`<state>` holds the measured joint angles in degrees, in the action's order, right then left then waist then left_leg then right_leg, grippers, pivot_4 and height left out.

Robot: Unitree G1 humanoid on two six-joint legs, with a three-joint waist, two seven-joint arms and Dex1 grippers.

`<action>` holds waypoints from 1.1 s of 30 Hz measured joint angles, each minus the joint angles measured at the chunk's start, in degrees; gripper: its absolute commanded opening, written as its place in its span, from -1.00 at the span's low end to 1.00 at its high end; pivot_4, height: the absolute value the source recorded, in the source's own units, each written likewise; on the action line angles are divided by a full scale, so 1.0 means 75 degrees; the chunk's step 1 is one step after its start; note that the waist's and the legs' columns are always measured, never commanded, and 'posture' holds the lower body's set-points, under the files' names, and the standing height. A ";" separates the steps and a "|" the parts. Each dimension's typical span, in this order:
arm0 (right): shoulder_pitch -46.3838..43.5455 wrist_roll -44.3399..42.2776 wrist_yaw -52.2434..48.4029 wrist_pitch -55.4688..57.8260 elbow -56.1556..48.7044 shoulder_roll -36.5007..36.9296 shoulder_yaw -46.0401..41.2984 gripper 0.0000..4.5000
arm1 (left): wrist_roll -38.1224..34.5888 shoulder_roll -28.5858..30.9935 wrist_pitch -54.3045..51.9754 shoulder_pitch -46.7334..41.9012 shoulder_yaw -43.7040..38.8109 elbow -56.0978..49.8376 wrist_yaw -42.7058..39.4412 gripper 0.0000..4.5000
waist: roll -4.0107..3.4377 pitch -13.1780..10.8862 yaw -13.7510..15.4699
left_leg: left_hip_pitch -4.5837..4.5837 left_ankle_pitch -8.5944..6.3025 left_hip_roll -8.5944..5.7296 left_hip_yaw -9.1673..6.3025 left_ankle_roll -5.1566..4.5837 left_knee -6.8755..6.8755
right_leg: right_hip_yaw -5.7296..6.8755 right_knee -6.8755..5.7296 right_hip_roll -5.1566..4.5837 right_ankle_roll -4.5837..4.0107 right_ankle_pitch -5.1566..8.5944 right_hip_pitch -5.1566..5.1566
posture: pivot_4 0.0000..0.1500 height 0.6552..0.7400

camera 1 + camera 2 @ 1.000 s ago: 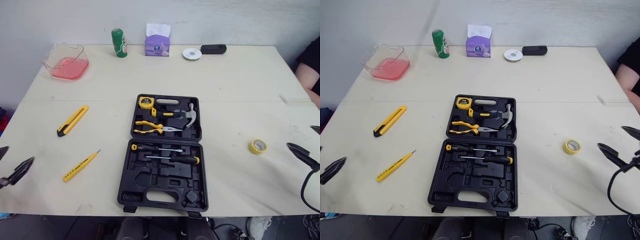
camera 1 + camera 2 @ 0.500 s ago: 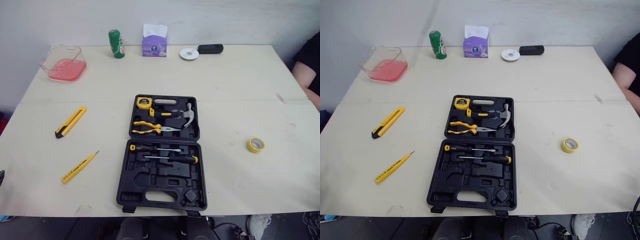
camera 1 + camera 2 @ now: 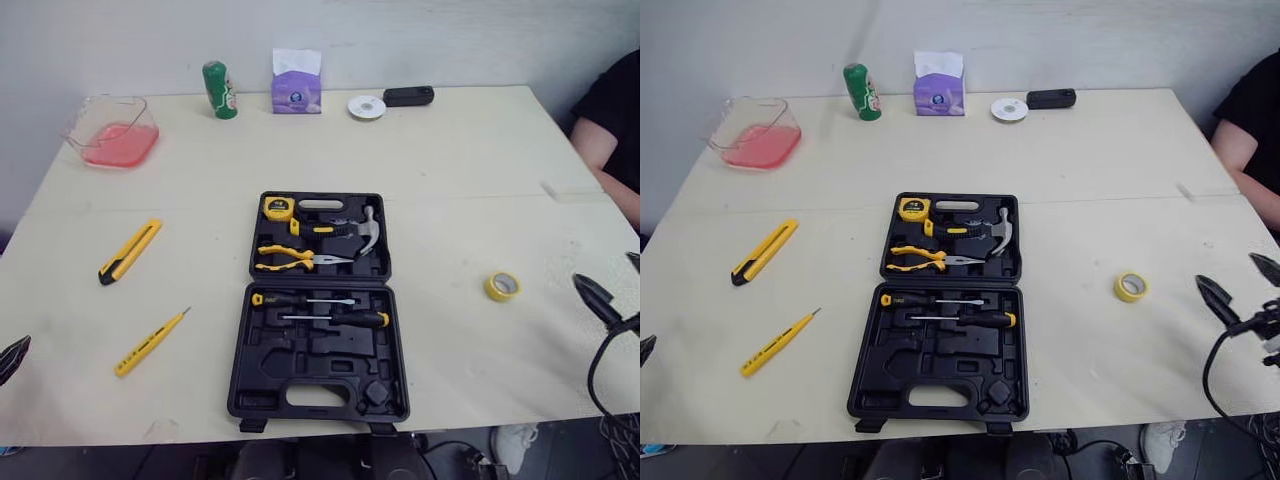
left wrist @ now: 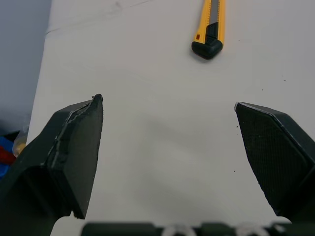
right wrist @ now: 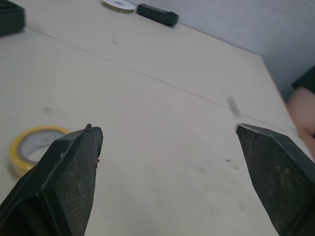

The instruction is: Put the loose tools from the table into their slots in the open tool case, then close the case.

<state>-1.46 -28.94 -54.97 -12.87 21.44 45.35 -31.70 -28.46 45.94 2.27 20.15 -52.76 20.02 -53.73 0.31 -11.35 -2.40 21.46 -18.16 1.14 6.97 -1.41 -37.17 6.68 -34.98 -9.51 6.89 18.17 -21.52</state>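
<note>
1. Left hand (image 4: 167,102): over the near left edge of the bench (image 3: 480,150), fingers spread wide, holding nothing.
2. Bench surface: pale cream, with a seam (image 3: 150,205) running across its width; a plain light wall (image 3: 470,40) stands behind it.
3. Left part: a clear container (image 3: 108,135) with pink contents at the far corner. Nearer, the utility knife (image 3: 130,250) and the yellow tester pen (image 3: 150,342) lie loose, well apart from the case.
4. Far edge: green can (image 3: 219,90), purple tissue box (image 3: 296,88), white disc (image 3: 366,106), black device (image 3: 408,96).
5. Centre: tool case (image 3: 300,362), open flat. The far half holds a tape measure (image 3: 278,207), hammer (image 3: 355,228) and pliers (image 3: 290,260); the near half holds two screwdrivers (image 3: 345,318).
6. Right part: yellow tape roll (image 3: 502,286), loose, between the case and the right hand.
7. Right hand (image 5: 165,128): over the near right edge, fingers wide, empty.
8. Right margin: a person's arm (image 3: 605,130) in a dark sleeve.
</note>
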 measured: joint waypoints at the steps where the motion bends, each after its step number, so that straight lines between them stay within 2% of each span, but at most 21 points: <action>1: -0.0053 -0.0073 -0.0022 0.0198 -0.0355 -0.0059 0.0146 0.99 | -0.0095 -0.0002 -0.0185 0.0067 0.0000 -0.0208 -0.0043 1.00 | 0.0000 0.0000 0.0011 | 0.0000 -0.0003 0.0000 0.0001 0.0005 -0.0003 | -0.0001 -0.0001 -0.0001 0.0000 0.0000 0.0000 | 1.00 1.00; 5: -0.0199 -0.0838 -0.0427 0.0983 -0.1952 -0.0388 0.0621 0.99 | -0.0581 0.0038 -0.1095 0.0391 0.0190 -0.1557 -0.0497 1.00 | 0.0001 -0.0001 0.0088 | -0.0002 -0.0002 0.0002 -0.0001 0.0012 -0.0004 | -0.0010 -0.0010 0.0002 -0.0002 -0.0001 -0.0001 | 1.00 1.00; 11: -0.0077 -0.1444 -0.2076 0.1653 -0.3573 -0.0293 0.1668 0.99 | -0.0177 0.0762 -0.1320 0.0862 0.1078 -0.2549 -0.1440 1.00 | 0.0005 0.0000 0.0139 | 0.0004 -0.0004 0.0000 -0.0001 0.0009 -0.0005 | 0.0001 -0.0004 0.0006 -0.0007 0.0002 -0.0003 | 1.00 1.00; 16: -0.0617 -0.1496 -0.3002 0.1561 -0.4141 -0.0412 0.2385 0.99 | 0.0014 0.1121 -0.1969 0.0736 0.1821 -0.3019 -0.1605 1.00 | 0.0007 -0.0002 0.0097 | 0.0002 -0.0002 0.0003 0.0005 0.0007 -0.0005 | 0.0020 -0.0006 0.0013 -0.0004 0.0001 -0.0006 | 1.00 1.00; 25: -0.1202 -0.1642 -0.3099 0.2045 -0.4926 -0.1047 0.3582 0.99 | 0.0521 0.0934 -0.2529 -0.0264 0.2999 -0.3052 -0.0903 1.00 | 0.0015 -0.0001 0.0117 | 0.0007 0.0015 0.0003 0.0003 -0.0027 -0.0005 | 0.0061 -0.0010 0.0012 -0.0005 0.0001 -0.0006 | 1.00 1.00; 33: -0.1193 -0.1592 -0.3043 0.2105 -0.4934 -0.1048 0.3566 0.99 | 0.0869 0.0854 -0.2457 -0.0256 0.3329 -0.2976 -0.0641 1.00 | 0.0017 0.0001 0.0121 | 0.0007 0.0017 0.0002 0.0001 -0.0030 -0.0008 | 0.0085 -0.0010 0.0007 -0.0004 0.0000 -0.0006 | 1.00 1.00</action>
<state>-10.41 -40.88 -77.79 2.91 -15.57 37.49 -4.96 -21.94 52.34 -16.16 18.24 -27.79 -2.30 -58.54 0.44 -11.35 -1.49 21.51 -18.03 1.15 6.98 -1.64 -37.23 7.32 -35.06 -9.45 6.86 18.17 -21.56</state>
